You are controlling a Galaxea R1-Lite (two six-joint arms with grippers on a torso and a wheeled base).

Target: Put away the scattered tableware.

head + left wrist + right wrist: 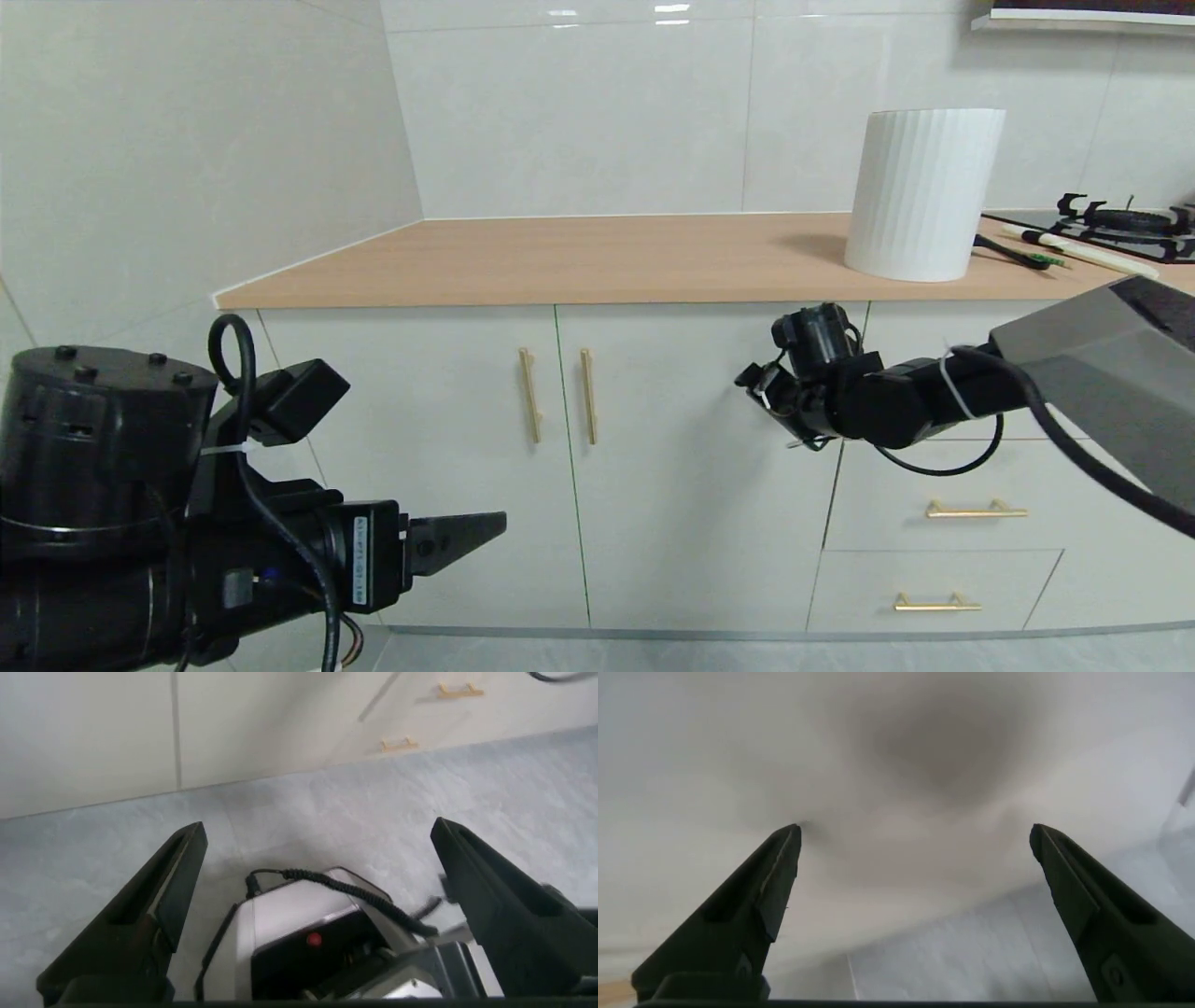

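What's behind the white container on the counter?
A black utensil sticks out from behind the container on its stove side; the rest is hidden. Beyond that, tiled wall.

The worktop [560, 257] is offering a wide stretch of bare wood between the wall corner and the white ribbed container [924, 191], which is standing upright toward the right and blocking the straight path to the utensils [1027, 254] lying just beside it. The right hand [764, 397] is sitting close against the cabinet front [691, 485], below the worktop edge, while the left hand [485, 527] is hanging low, with open air separating it from the door handles [529, 397].
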